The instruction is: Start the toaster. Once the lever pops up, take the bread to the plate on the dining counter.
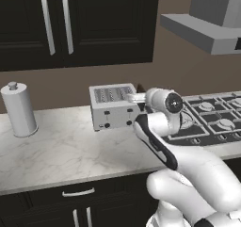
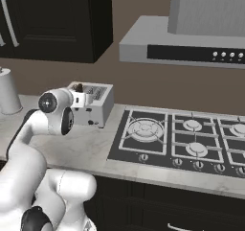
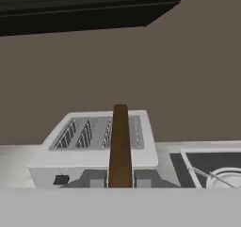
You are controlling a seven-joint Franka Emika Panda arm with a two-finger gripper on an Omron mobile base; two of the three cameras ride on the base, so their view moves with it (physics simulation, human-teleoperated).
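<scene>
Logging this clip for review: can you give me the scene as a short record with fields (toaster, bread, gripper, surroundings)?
toaster: silver, four slots, on the marbled worktop, left of the hob
bread: dark brown slice, upright, seen edge-on in the hand view, in front of the toaster's slots
gripper: over the toaster's right end; it grips the bread
canister: white, left on the worktop
hood: grey, above the hob

In your left base view, the toaster [image 1: 112, 106] sits mid-frame on the worktop [image 1: 61, 150], canister [image 1: 19, 109] far left, hob [image 1: 212, 117] right.
</scene>
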